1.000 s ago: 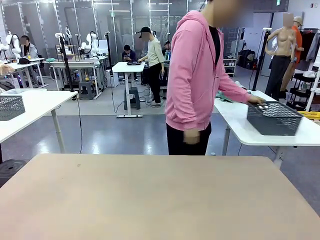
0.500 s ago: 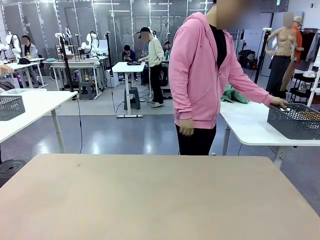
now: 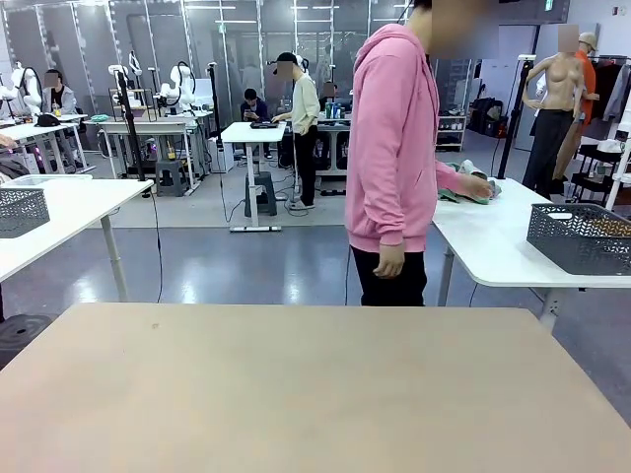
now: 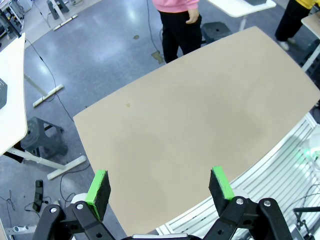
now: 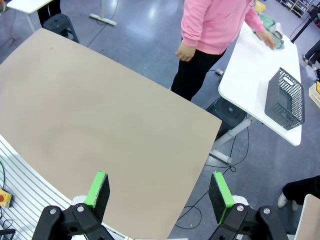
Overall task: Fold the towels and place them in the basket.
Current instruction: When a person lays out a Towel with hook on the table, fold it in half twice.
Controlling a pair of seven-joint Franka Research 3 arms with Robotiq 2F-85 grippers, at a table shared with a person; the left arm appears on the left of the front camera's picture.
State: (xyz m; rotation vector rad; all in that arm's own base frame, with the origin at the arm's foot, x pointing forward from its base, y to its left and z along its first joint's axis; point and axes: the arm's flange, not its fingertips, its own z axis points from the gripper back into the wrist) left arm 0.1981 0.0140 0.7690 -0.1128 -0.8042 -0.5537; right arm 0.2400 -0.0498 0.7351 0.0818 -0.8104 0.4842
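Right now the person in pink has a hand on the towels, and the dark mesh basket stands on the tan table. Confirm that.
Wrong on the basket: it stands on the white side table, not the tan table, as the front view shows. The person in pink does have a hand on the towels.

Left black two-finger gripper (image 4: 159,186) held high, jaws spread wide, nothing between them, green pads (image 4: 98,187) facing inward, right black two-finger gripper (image 5: 159,190) likewise high, jaws wide apart and empty, green-padded fingertips (image 5: 220,190) level with each other
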